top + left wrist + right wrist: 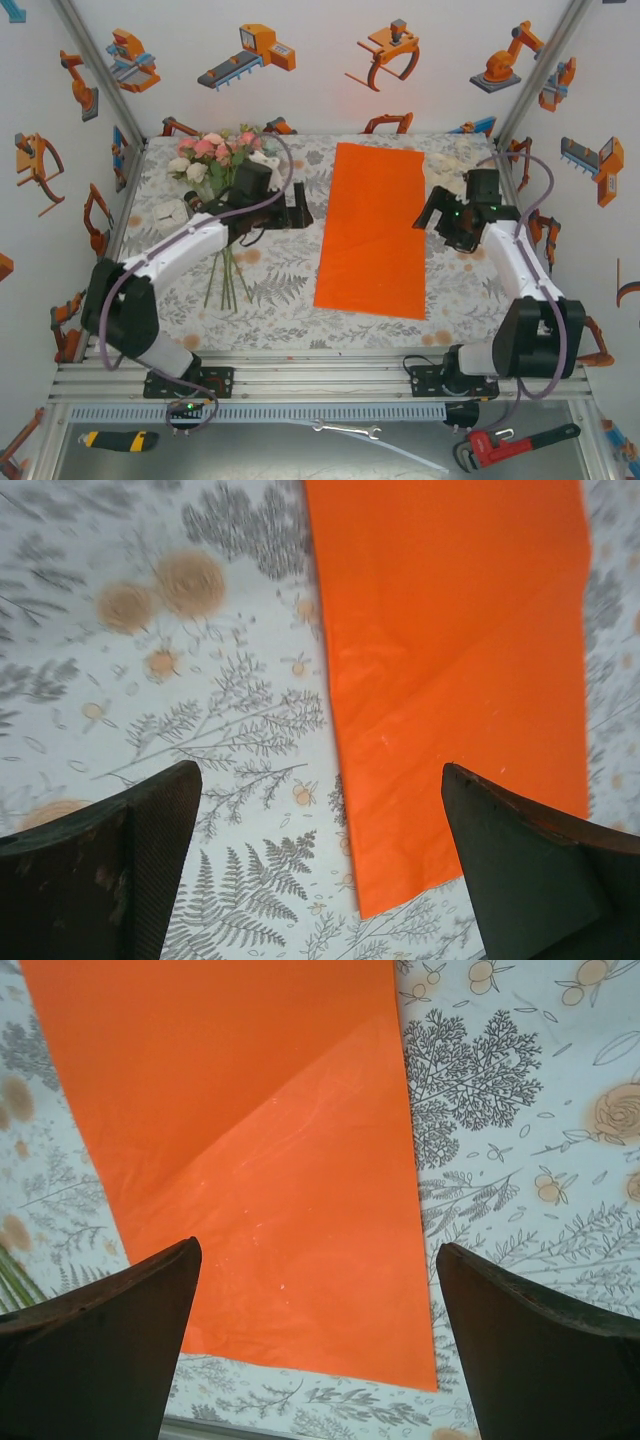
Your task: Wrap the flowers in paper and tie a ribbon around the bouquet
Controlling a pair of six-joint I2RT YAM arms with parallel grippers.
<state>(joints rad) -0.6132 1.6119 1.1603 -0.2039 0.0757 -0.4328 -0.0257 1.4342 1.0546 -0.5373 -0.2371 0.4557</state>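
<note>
The left hand (297,214) is hanging released, its two dark fingers (120,870) standing wide apart with nothing between them, and it is hovering over the grey leaf-printed cloth of the counter (280,300), just beside the left long edge of the large bright orange rectangular sheet of thin paper (375,230). In the left wrist view this hand (318,810) is framing a near corner of the paper (460,660) and the printed cloth beside it. The right hand (438,218) is likewise hanging released and holding nothing, its fingers (100,1350) spread wide; it is hovering at the paper's right long edge. In the right wrist view this hand (315,1260) is looking down on the paper (270,1160), which is lying flat and showing a diagonal crease. Behind the left arm, the small bunch of pink and cream-white roses with green leaves (215,155) is lying on the counter's far left part, its long thin green stems running toward the near edge, well apart from the paper. What looks like the cream-white fabric ribbon (447,168) is lying bunched near the far right corner, beyond the right hand. Below the counter's near edge, a red pipe wrench (510,445), a steel spanner (345,430) and a yellow-and-black knife (115,438) are lying in a tray.
</note>
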